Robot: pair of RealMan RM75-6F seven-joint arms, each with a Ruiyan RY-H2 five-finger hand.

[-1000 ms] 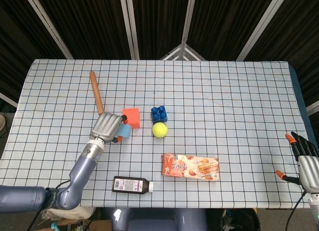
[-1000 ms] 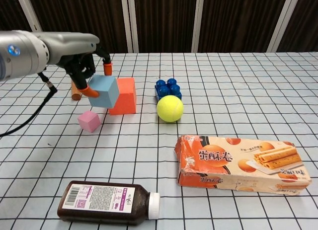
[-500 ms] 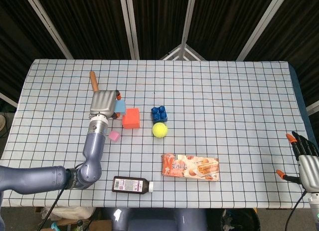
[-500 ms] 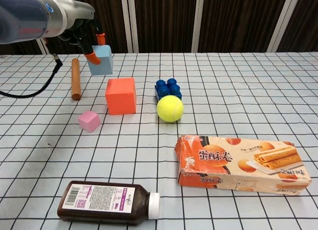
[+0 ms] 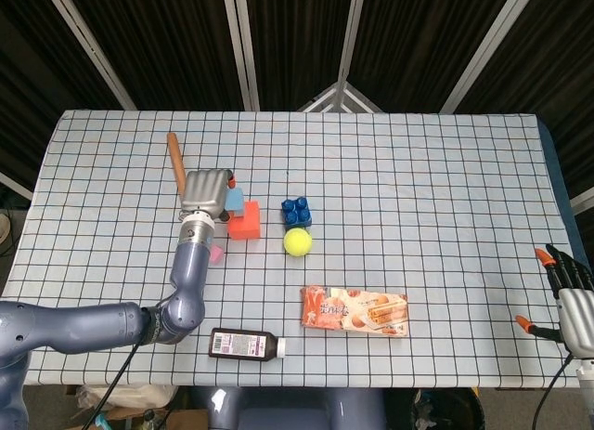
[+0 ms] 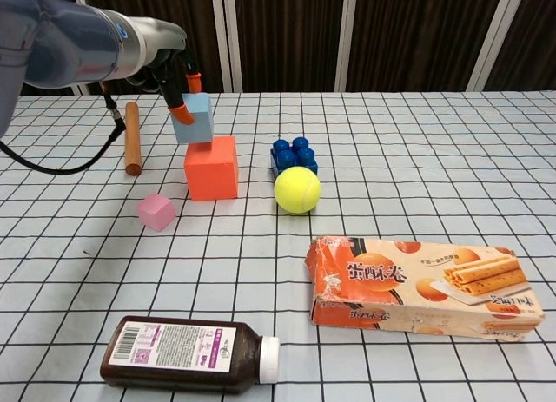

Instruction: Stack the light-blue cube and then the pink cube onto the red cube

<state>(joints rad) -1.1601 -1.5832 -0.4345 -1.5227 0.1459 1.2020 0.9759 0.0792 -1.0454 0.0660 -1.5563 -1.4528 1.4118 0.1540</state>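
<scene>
Left hand (image 6: 169, 68): grips light-blue cube (image 6: 194, 118), just above red cube (image 6: 211, 167), left rear edge.
Pink cube (image 6: 156, 211): on counter (image 6: 417, 159), front-left of red cube.
Right hand (image 5: 568, 300): far right, fingers apart, empty.

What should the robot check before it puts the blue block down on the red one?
1. Left hand holds the light-blue cube: ok.
2. Light-blue cube is centred over the red cube: not ok, it hangs toward the left edge.
3. Light-blue cube is level: cannot tell.
4. Top of the red cube is free: ok.
5. Pink cube waits on the table, apart from the red cube: ok.
6. Right hand is far away: ok.
</scene>
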